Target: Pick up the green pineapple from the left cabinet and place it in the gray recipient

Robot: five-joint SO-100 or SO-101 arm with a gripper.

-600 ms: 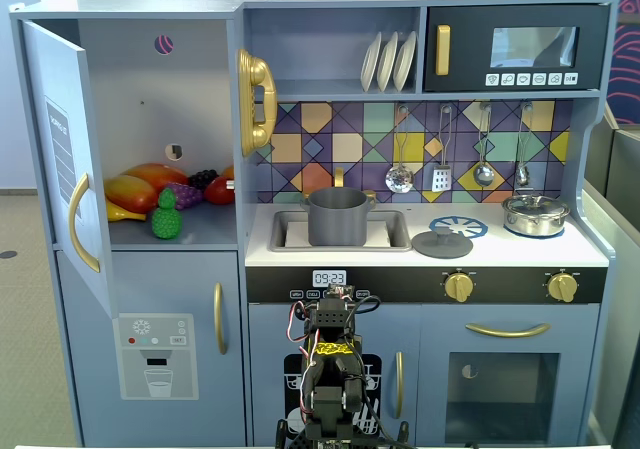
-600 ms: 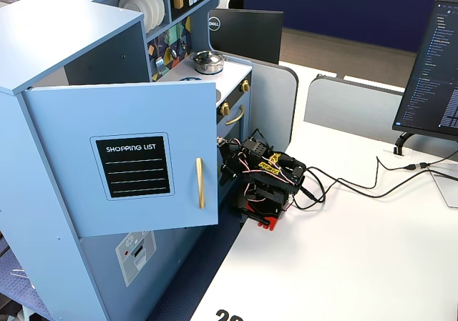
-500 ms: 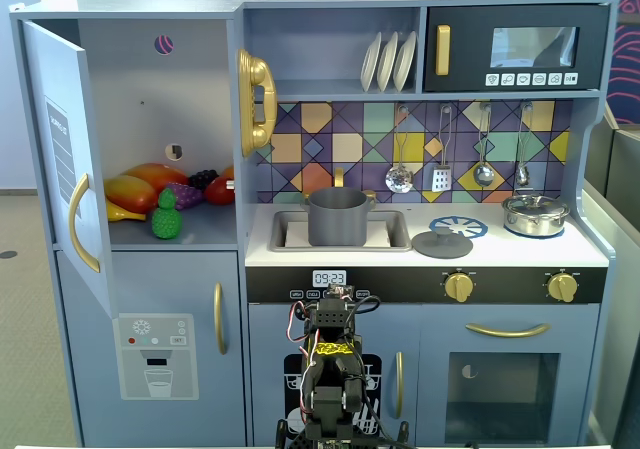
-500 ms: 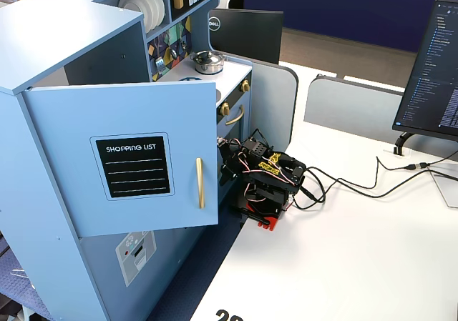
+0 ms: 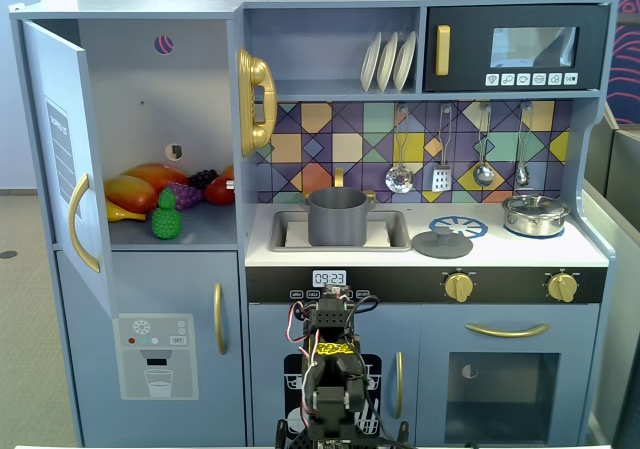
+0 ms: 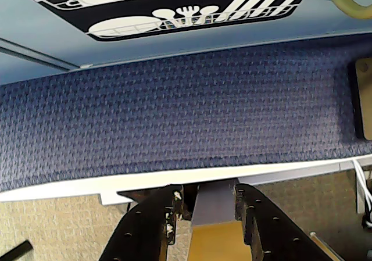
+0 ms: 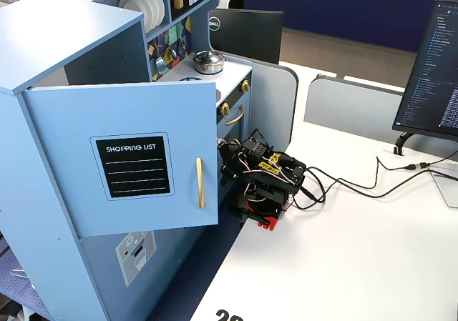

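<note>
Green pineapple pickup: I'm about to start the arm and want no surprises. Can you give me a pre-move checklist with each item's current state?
1. Left cabinet door open: ok.
2. Green pineapple visible at the shelf front, upright: ok.
3. Other toy fruit close behind it, may be nudged: not ok.
4. Gray recipient in the sink, uncovered: ok.
5. Gripper empty, jaws slightly apart: ok.
6. Arm folded low in front of the kitchen, far below the shelf; reach: cannot tell.

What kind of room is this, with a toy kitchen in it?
Probably an office or lab: the toy kitchen stands beside a white desk with a computer monitor, gray desk dividers, and carpeted floor.
</note>
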